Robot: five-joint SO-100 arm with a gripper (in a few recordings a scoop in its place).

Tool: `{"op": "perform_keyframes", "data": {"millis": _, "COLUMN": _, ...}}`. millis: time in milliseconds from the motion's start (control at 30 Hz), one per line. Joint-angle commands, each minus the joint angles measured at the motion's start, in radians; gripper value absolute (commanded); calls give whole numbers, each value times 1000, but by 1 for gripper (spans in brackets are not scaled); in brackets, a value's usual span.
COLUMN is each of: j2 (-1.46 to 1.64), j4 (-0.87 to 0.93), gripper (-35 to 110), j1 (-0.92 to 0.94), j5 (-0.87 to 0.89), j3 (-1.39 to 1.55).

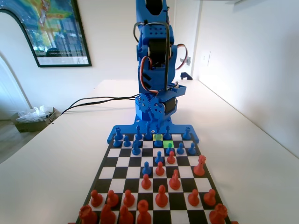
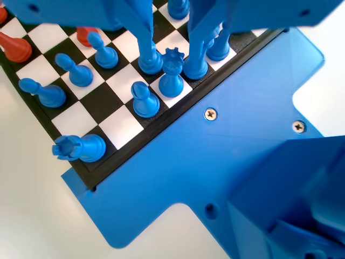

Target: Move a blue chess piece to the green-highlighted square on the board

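Red pcs [image 1: 161, 196] are standing nearest in fixed view, blue pcs [image 1: 146, 168] beyond on the board [image 1: 119, 162]. Green square [image 1: 158, 138] is lying in the board's second row from the back. Fingers [image 2: 171, 51] are hanging spread around a crowned blue pc [image 2: 172, 73] w/o pinching it, just inside the board's edge on the worktop [image 1: 56, 154].

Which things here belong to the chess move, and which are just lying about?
Job:
- black-and-white chequered chessboard
- small blue and orange-red plastic pieces
- green-highlighted square
- blue two-finger gripper

Lying about:
- framed poster
- black cables

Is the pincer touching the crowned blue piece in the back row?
Cannot tell. Wrist view: jaws flank the crowned blue piece closely; no plain gap or contact.
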Motion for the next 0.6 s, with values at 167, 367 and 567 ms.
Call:
{"op": "perform_keyframes", "data": {"millis": 167, "j2": 2, "j4": -14, "gripper": 10, "j1": -14, "j5": -6, "j3": -2}}
{"op": "perform_keyframes", "data": {"millis": 367, "j2": -14, "j4": -37, "gripper": 10, "j1": -9, "j5": -15, "j3": 20}}
{"op": "perform_keyframes", "data": {"millis": 567, "j2": -15, "j4": -58, "gripper": 9, "j1": -12, "j5": -17, "j3": 40}}
